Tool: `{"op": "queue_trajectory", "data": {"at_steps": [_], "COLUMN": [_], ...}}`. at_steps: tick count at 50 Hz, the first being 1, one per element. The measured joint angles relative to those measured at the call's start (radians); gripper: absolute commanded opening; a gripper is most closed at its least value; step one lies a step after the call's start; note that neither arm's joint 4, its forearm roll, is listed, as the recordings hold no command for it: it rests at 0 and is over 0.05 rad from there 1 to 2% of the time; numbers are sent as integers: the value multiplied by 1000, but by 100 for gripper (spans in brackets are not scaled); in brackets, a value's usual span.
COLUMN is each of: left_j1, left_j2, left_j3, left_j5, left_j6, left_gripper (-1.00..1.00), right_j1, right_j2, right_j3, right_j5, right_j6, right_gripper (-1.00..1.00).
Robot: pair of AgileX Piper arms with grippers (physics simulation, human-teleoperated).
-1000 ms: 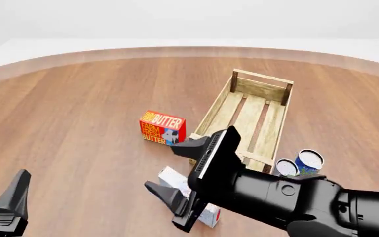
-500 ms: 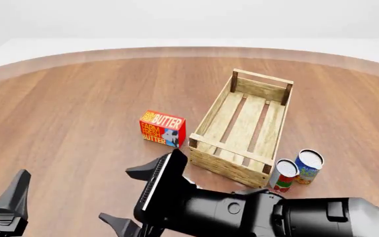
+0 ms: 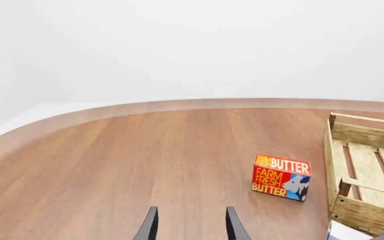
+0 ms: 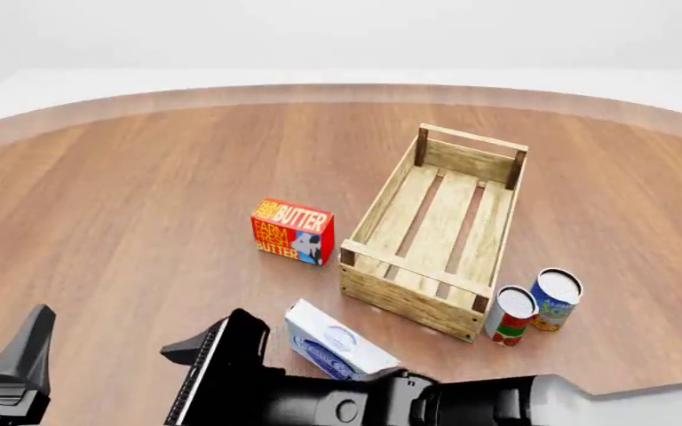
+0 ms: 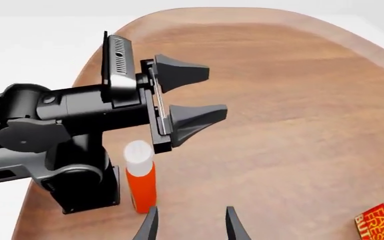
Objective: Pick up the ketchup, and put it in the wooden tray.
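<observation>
The ketchup (image 5: pixel 140 176) stands upright near the counter (image 4: pixel 139 204) edge, beside the left arm's base, with open wood around it. The right tool (image 5: pixel 188 223) hovers just short of it, fingers apart; the left tool (image 5: pixel 188 102), also spread, hangs above it. The wooden tray (image 4: pixel 436 226), butter box (image 4: pixel 292 230) and white-and-blue box (image 4: pixel 335 346) sit close together.

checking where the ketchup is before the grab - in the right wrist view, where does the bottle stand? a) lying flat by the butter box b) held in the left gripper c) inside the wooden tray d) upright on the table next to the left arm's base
d: the ketchup stands upright on the table beside the left arm's base, below the open, empty left gripper; the wooden tray holds nothing.
</observation>
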Motion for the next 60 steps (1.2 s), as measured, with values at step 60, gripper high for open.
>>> {"op": "queue_trajectory", "data": {"at_steps": [60], "left_j1": [0], "left_j2": [0], "left_j3": [0], "left_j5": [0], "left_j6": [0], "left_gripper": [100], "right_j1": [132], "right_j2": [372], "right_j3": [-223], "right_j5": [-47], "right_j6": [74], "right_gripper": [100]}}
